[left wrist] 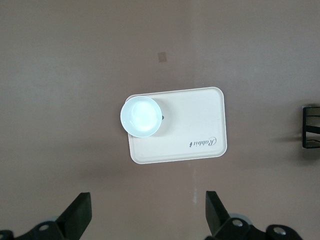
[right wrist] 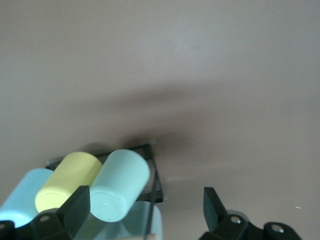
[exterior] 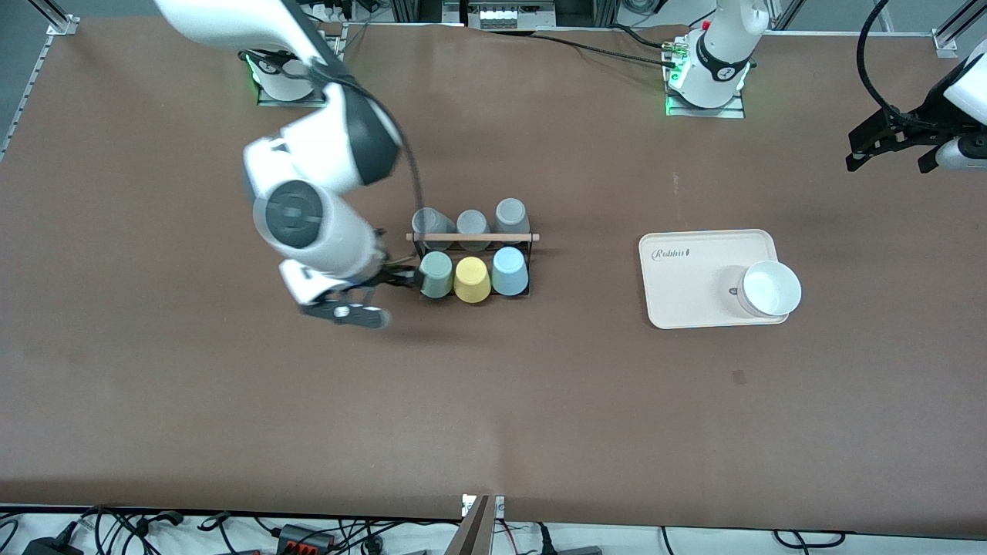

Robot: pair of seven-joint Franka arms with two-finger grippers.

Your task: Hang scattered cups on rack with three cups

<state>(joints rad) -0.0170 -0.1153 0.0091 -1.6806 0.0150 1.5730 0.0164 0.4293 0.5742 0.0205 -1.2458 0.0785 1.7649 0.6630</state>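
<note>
a brown surface (exterior: 540, 401) carries a small black wire rack (exterior: 532, 266) with a light wooden rod (exterior: 472, 237) across its top, and everything here is placed from that rack. six cups sit upside down on its pegs in two rows. in the row nearer the front camera, a pale mint green cup (exterior: 436, 275) stands at the end toward the right arm's end of the surface, a yellow cup (exterior: 471, 279) in the middle, and a light blue cup (exterior: 509, 271) at the end toward the left arm's end. three grey cups (exterior: 472, 223) fill the row farther from the front camera. the right gripper (exterior: 378, 297) is just beside the rack at the mint cup's end, its fingers spread wide and holding nothing; the right wrist view shows the mint cup (right wrist: 119, 185) close by one dark finger, though contact between them cannot be made out. well apart from the rack, toward the left arm's end of the surface, lies a cream tray (exterior: 694, 293), with a white mug (exterior: 769, 289) resting on the tray corner farthest from the rack. the left gripper (exterior: 894, 158) waits up in the air, well clear of the rack and past the tray toward the left arm's end, its fingers (left wrist: 79, 215) wide apart and empty.
</note>
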